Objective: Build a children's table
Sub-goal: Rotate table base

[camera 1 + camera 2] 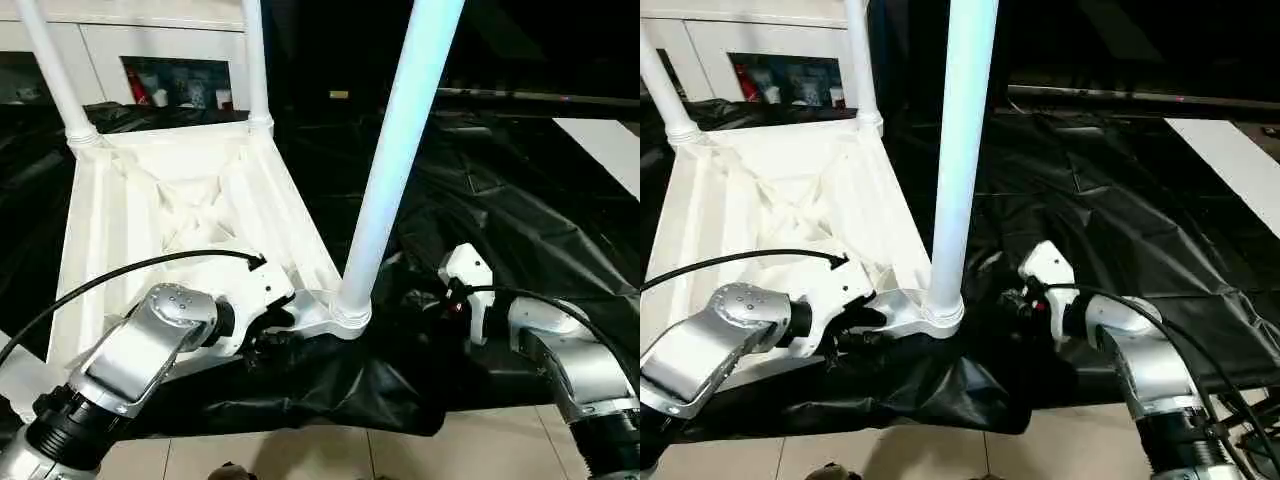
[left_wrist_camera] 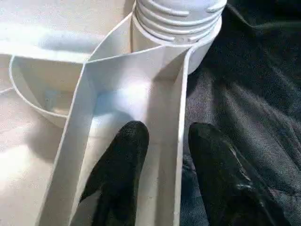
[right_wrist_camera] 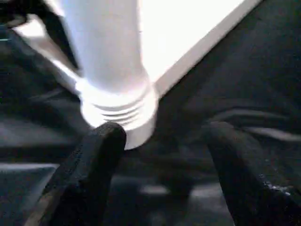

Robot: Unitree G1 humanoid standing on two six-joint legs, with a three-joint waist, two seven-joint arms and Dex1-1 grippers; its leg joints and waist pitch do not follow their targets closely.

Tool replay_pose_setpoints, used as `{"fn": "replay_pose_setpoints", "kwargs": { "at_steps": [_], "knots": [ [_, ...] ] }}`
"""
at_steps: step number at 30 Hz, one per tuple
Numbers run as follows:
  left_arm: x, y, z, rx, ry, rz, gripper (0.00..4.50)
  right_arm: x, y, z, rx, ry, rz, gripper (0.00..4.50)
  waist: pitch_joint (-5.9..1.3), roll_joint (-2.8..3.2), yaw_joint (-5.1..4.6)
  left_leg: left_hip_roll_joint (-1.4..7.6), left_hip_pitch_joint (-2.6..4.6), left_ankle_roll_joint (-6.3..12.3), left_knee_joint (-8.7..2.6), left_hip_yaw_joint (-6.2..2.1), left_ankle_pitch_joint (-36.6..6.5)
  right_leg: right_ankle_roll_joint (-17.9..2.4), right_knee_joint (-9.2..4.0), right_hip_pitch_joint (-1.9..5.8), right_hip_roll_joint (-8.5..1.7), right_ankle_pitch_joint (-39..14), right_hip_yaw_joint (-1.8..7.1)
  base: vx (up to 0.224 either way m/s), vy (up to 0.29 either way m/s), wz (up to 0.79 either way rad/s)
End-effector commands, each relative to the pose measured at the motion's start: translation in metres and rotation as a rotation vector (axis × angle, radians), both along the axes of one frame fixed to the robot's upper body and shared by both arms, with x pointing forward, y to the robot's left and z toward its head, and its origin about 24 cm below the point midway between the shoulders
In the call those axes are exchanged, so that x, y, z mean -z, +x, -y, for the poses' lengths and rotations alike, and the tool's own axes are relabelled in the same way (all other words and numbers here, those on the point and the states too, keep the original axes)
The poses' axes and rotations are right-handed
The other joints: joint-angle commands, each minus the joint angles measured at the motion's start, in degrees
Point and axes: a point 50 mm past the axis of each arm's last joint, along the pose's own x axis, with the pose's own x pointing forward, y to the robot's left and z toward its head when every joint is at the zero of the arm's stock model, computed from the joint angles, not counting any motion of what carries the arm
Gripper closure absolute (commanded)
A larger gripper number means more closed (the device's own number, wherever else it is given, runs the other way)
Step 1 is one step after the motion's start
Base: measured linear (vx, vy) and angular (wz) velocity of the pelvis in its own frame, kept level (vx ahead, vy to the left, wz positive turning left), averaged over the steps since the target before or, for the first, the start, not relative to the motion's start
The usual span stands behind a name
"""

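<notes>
The white tabletop lies underside up on the black cloth. Three white legs stand in its corner sockets: two at the far corners and one at the near right corner. My left gripper is at the near edge beside that corner. It is open, and its fingers straddle the thin rim wall, one inside the channel and one outside over the cloth. My right gripper hovers low to the right of the near leg's ribbed base, open and holding nothing.
Crumpled black cloth covers the work table and hangs over its near edge above a pale tiled floor. White cabinets with small items on a shelf stand behind. A black cable loops over my left forearm.
</notes>
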Motion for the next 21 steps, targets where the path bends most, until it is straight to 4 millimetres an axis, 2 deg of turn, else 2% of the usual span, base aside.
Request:
{"fn": "replay_pose_setpoints", "kwargs": {
  "at_steps": [1, 2, 5, 6, 13, 18, 21],
  "knots": [
    [-0.001, 0.001, 0.0, -0.008, -0.006, 0.007, 3.01, -0.001, -0.005, 0.001, -0.033, 0.003, -0.021, 1.33, -3.71, 0.58, 0.06, 1.16, 0.62, 0.39, -4.08, -0.39, -17.79, -6.79, -5.4, 2.57, -2.94, -23.65, 2.65, 0.0, 0.0, 0.0],
    [0.0, 0.001, 0.0, -0.008, -0.007, 0.006, 3.3, -0.001, -0.006, 0.001, -0.04, 0.0, -0.026, 1.33, -3.71, 0.57, 0.09, 1.13, 0.63, 0.38, -4.04, -0.37, -17.79, -6.72, -5.44, 2.56, -2.95, -23.88, 2.65, 0.0, 0.0, 0.0],
    [0.002, 0.0, 0.0, -0.005, -0.005, -0.002, 3.45, -0.002, -0.009, 0.004, -0.056, -0.003, -0.039, 1.33, -3.66, 0.6, 0.15, 1.16, 0.78, 0.35, -4.0, -0.36, -18.3, -6.45, -5.62, 2.4, -2.95, -24.88, 2.66, 0.0, 0.0, 0.0],
    [0.003, 0.0, 0.0, -0.001, -0.003, -0.008, 3.57, -0.003, -0.009, 0.005, -0.056, -0.005, -0.039, 1.33, -3.68, 0.47, 0.05, 1.07, 0.58, 0.34, -4.0, -0.39, -18.19, -6.28, -5.64, 2.54, -2.97, -25.2, 2.57, 0.0, 0.0, 0.0],
    [0.007, -0.002, 0.0, 0.007, 0.004, -0.018, 4.31, -0.004, -0.009, 0.009, -0.057, -0.012, -0.042, 1.33, -3.67, 0.44, 0.06, 1.08, 0.7, 0.39, -3.91, -0.43, -18.32, -5.68, -5.82, 2.41, -3.03, -26.83, 2.47, 0.0, 0.0, 0.0],
    [0.01, 0.0, 0.0, 0.022, 0.003, -0.013, 4.46, -0.003, -0.007, 0.009, -0.053, -0.017, -0.036, 1.33, -3.73, 0.32, -0.02, 1.05, 0.44, 0.39, -3.94, -0.52, -17.97, -5.22, -5.78, 2.56, -3.03, -26.81, 2.42, 0.0, 0.0, 0.0],
    [0.007, 0.005, 0.002, 0.072, -0.013, 0.044, 4.46, -0.004, -0.005, 0.009, -0.045, -0.018, -0.026, 1.33, -3.75, 0.12, 0.02, 0.96, 0.64, 0.65, -3.81, -0.4, -17.98, -4.85, -5.98, 2.37, -3.05, -27.47, 2.45, 0.0, 0.0, 0.0]
  ]
}}
